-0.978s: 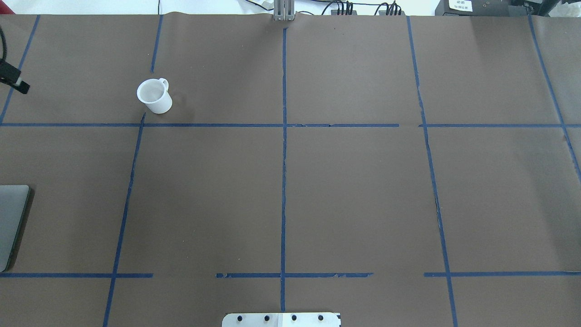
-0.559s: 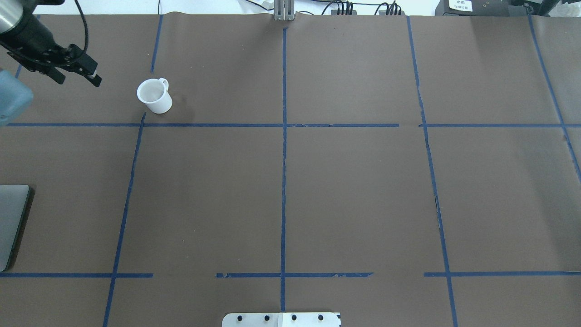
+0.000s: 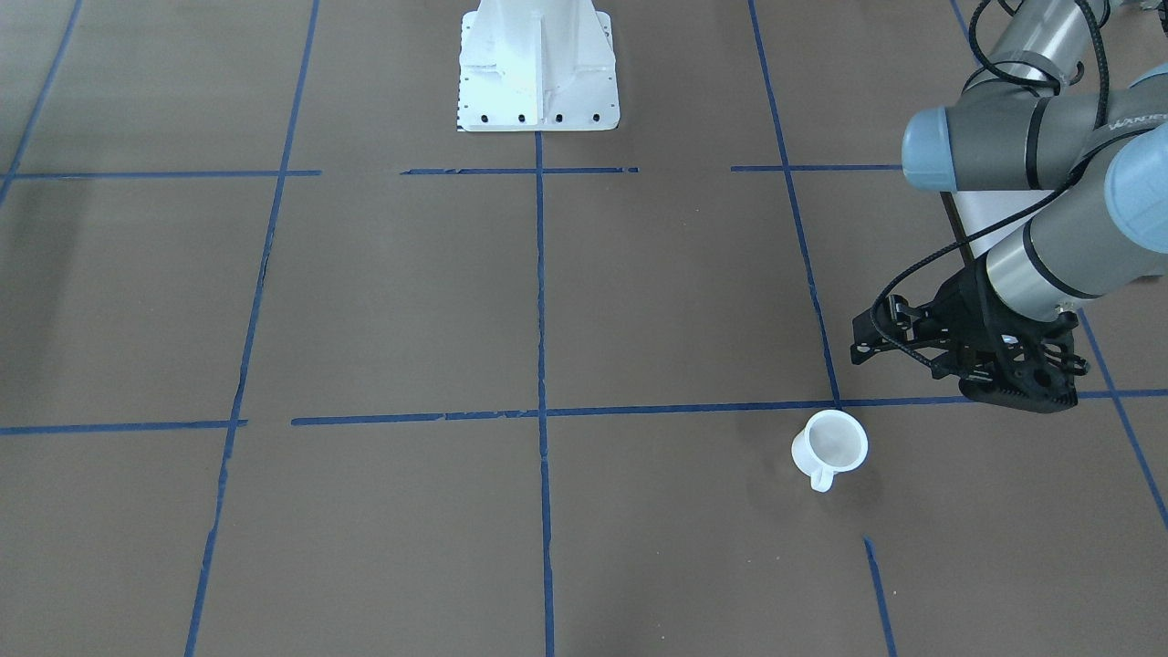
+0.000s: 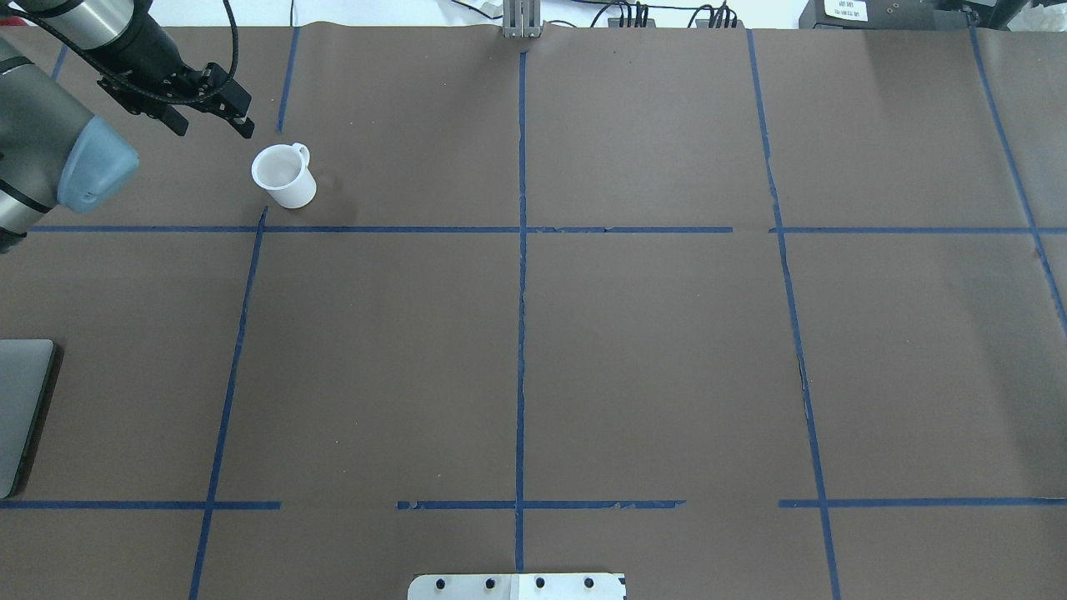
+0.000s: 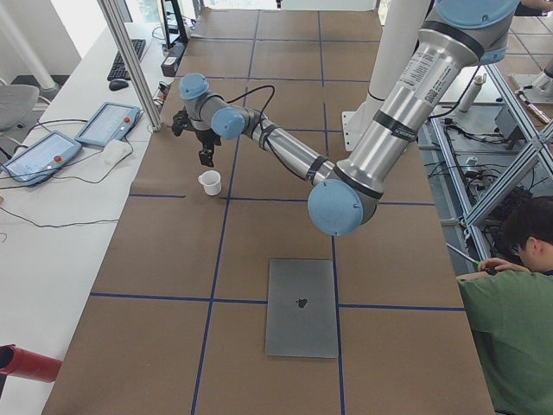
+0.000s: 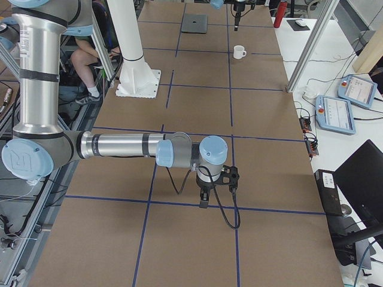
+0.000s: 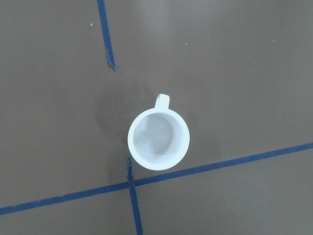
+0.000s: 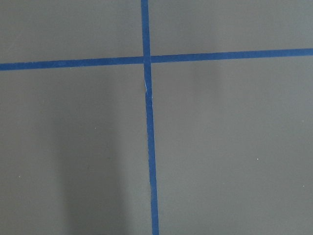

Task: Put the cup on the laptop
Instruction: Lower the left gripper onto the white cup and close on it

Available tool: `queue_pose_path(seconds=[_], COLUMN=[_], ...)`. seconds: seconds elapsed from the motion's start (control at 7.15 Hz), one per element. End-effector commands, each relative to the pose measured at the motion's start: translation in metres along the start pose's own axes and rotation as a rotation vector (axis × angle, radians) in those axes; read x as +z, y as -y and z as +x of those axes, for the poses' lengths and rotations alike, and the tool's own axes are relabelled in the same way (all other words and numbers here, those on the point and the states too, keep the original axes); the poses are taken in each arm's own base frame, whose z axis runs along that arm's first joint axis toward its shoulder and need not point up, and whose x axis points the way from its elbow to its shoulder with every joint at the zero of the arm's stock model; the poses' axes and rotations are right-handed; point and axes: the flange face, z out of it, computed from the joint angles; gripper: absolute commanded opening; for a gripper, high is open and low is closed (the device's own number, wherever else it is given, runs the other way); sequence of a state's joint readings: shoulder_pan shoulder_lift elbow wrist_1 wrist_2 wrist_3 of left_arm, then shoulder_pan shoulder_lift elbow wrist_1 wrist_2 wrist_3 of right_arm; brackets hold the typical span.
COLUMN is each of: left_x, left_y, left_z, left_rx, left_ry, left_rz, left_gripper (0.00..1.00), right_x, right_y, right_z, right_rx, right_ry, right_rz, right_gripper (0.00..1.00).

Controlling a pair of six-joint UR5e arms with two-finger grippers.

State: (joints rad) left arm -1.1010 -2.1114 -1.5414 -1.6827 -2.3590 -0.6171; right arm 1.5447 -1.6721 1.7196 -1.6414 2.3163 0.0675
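The white cup (image 4: 283, 175) stands upright on the brown table at the far left, handle turned away from the robot. It also shows in the front view (image 3: 829, 444), the left side view (image 5: 209, 181) and straight below in the left wrist view (image 7: 158, 139). My left gripper (image 4: 212, 117) is open and empty. It hangs above the table just left of and beyond the cup, also seen in the front view (image 3: 912, 351). The silver laptop (image 5: 301, 307) lies shut near the table's left end, cut off by the overhead view's edge (image 4: 21, 408). My right gripper (image 6: 216, 192) hangs over bare table; it is open and empty.
Blue tape lines cross the brown table cover. The robot's white base (image 3: 538, 64) stands at the near middle edge. A metal post (image 4: 521, 21) stands at the far edge. Teach pendants (image 5: 108, 124) lie beyond the table. An operator (image 5: 510, 294) sits by the robot's side.
My left arm has come in from the left edge and moved right and farther out, close to the cup. The cup and laptop have not moved.
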Motion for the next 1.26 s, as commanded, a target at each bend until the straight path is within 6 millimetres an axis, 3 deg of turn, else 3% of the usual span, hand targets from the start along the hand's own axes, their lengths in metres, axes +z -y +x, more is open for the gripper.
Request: queue_pose_path(seconds=[0.0,0.28,0.42,0.7,0.84,1.12], left_x=[0.017,0.056,0.065,0.104,0.114,0.133], left_y=[0.011,0.025,0.042,0.068,0.077,0.077], left_z=[-0.009,0.014,0.023,0.028,0.032,0.030], left_rx=[-0.123,-0.159,-0.160,-0.115,-0.076,-0.012], left_ry=[0.014,0.112,0.138,0.133,0.144,0.161], left_rz=[0.048,0.107,0.114,0.102,0.087,0.052], left_gripper=[1.00,1.00,1.00,1.00,1.00,1.00], right_x=[0.000,0.000,0.000,0.000,0.000,0.000], right_y=[0.000,0.000,0.000,0.000,0.000,0.000], right_z=[0.000,0.000,0.000,0.000,0.000,0.000], right_rx=[0.000,0.000,0.000,0.000,0.000,0.000], right_ry=[0.000,0.000,0.000,0.000,0.000,0.000], right_rz=[0.000,0.000,0.000,0.000,0.000,0.000], right_gripper=[1.00,1.00,1.00,1.00,1.00,1.00])
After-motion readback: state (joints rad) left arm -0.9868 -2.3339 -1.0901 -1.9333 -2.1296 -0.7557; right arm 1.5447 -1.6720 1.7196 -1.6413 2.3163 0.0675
